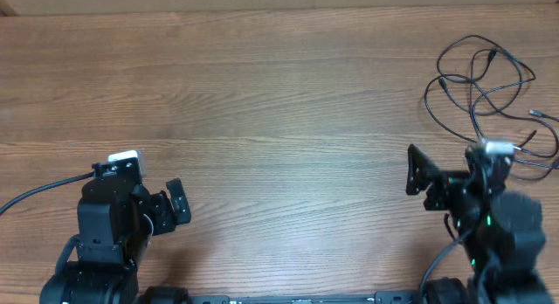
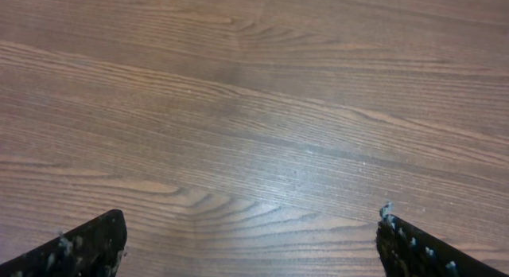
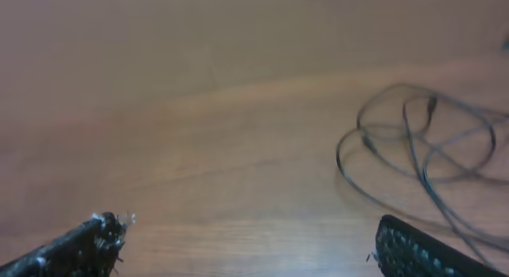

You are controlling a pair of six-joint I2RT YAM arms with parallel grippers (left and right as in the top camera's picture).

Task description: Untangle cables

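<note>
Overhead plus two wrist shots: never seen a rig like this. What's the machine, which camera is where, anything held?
Two robot arms sit at a wooden table: the left arm and the right arm, each ending in a two-finger gripper. The overhead picture looks straight down from a fixed camera. The other two come from cameras on the wrists, so the dark shapes in the bottom corners are that arm's own fingers. The left gripper sees only bare wood. The right gripper sees the cables, a loose tangle of thin black cords lying at the table's far right. Both grippers are open and hold nothing.
</note>
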